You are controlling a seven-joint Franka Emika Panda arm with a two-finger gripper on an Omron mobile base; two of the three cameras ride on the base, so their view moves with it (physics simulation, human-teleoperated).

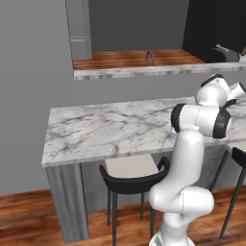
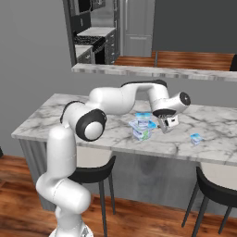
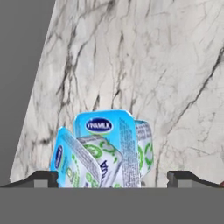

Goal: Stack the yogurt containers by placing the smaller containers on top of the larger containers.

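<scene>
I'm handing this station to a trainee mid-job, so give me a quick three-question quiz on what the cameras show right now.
1. True or false: the end effector is closed on a yogurt container.
2. Multiple choice: where does the lone small container sit relative to the yogurt cluster in the right base view? A) on top of it B) apart, to its right on the marble counter C) on a stool
3. Fill in: in the hand view, the tubs lie between the two dark ____.

Key: 1 false, its jaws stand wide open with nothing held; 2 B; 3 fingertips.
</scene>
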